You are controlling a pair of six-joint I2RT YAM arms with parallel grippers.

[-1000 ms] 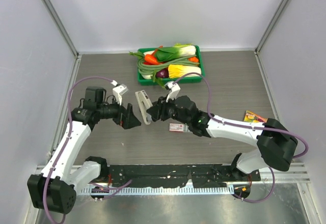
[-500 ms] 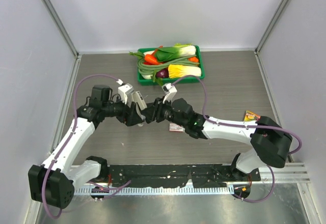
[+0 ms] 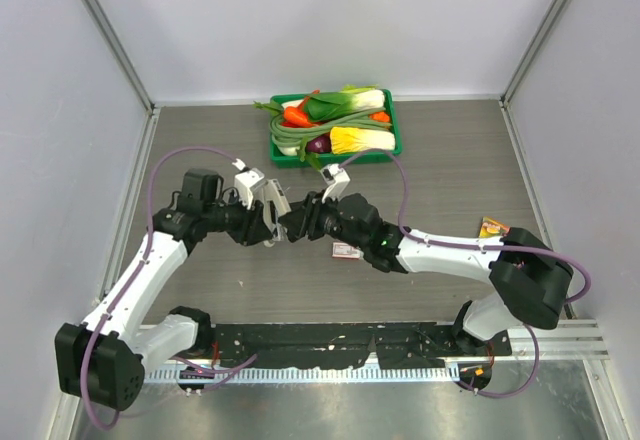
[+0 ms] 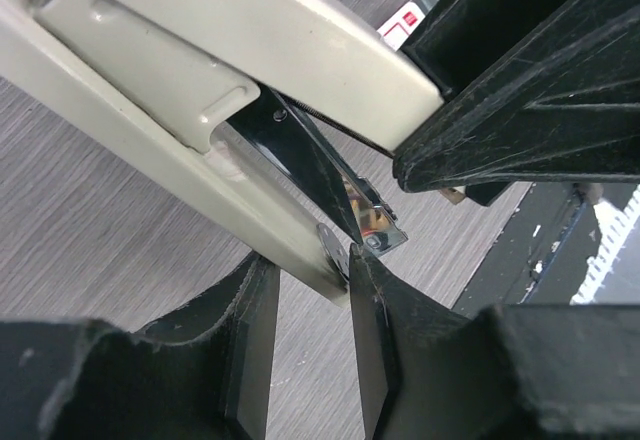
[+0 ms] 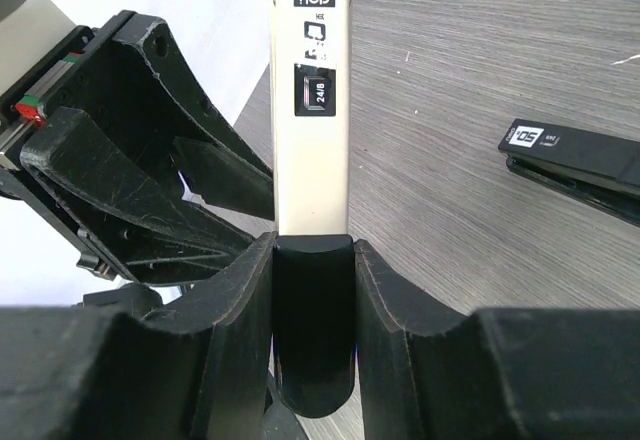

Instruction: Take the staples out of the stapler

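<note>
From above: shows the left arm bent at the elbow and reaching right toward mid-table, with the left gripper at the near end of a cream stapler. Shows the right arm stretched far left from its base, low over the table, with the right gripper meeting the same stapler from the other side. Places the stapler between the two grippers, just in front of a green tray of vegetables, with its long axis running roughly away from the bases. Puts a small red-and-white box beside the right wrist and a colourful packet further right.

From the left wrist: finds the stapler swung open, cream top and cream base spread apart, with a dark metal track between them ending in a shiny tip. Cannot tell any staples apart inside that track. Has the left fingers parted round the front end of the base, with a sliver of table showing on one side. Shows the right gripper clamped on the cream top.

From the right wrist: shows both fingers pressed tight against the stapler's black end cap, the cream top pointing straight away, marked "nep" and "24/6". Leaves a second, black stapler lying flat to the right.
</note>
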